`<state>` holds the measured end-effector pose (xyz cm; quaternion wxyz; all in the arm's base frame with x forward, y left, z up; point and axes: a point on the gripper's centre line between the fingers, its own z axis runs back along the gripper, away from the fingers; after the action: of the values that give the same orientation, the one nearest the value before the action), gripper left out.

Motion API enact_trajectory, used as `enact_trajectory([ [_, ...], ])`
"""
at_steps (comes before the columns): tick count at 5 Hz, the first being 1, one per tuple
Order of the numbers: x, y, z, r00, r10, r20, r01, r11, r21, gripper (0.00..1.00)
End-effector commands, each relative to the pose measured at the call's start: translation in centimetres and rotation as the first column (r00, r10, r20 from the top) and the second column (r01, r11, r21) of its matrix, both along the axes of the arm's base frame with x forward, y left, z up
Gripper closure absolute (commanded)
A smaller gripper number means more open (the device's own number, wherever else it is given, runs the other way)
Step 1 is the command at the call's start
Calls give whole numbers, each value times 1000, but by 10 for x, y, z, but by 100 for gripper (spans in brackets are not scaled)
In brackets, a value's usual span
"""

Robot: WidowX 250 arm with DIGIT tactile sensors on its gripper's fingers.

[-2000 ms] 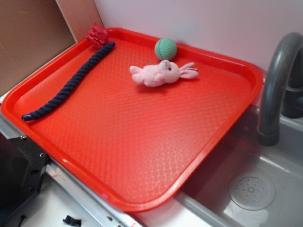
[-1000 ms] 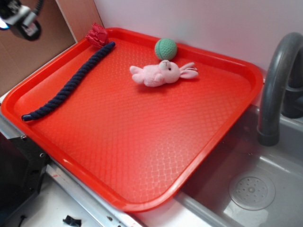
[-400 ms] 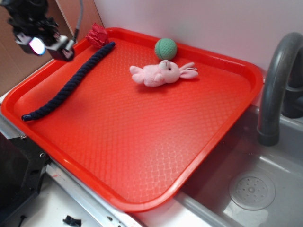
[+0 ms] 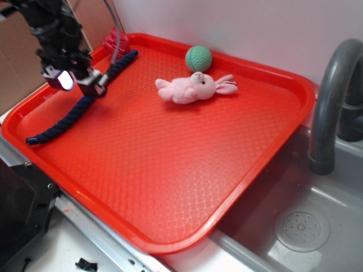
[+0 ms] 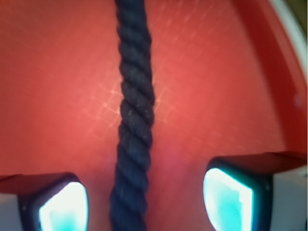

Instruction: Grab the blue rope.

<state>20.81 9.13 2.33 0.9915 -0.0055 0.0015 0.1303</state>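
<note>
I read the pincer (image 4: 76, 82) as spread wide and empty, poised over the middle stretch of the blue rope (image 4: 62, 116); in the wrist view its two pale glowing fingertips (image 5: 62, 209) sit at the lower corners with the blue rope (image 5: 134, 110) running straight up between them, neither pad touching it. The arm's black body covers part of the cord in the exterior view, so I cannot tell how high the tips stand above it. The rope lies along the left side of the red tray (image 4: 170, 187), one dark capped end near the front-left rim, the other plain and dark near the far-left corner, beside a separate crumpled red thing. Nothing lies beside the grasp point; other things are well apart to the right: a pink plush bunny (image 4: 193, 88) lying on its side and, just behind it, a green knitted ball (image 4: 198, 58) near the far rim. The tray is glossy plastic with a fine diamond-embossed floor and a raised rounded rim; the rope is thick, twisted navy cord. Right of the tray is a grey sink (image 4: 300, 226) with a round drain and a curved grey faucet (image 4: 332, 96). The tray's front-left edge overhangs a white counter (image 4: 62, 249).
</note>
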Motion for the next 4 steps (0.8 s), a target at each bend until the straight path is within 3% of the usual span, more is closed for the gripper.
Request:
enact_trajectory([
  [1,10,0,-15,1000,-13,-9,13,1000,14,0],
  [2,8,-1,-17,1000,-23,6,23,1000,-5,100],
  [4,7,-1,-12,999,-37,-8,37,999,-8,100],
])
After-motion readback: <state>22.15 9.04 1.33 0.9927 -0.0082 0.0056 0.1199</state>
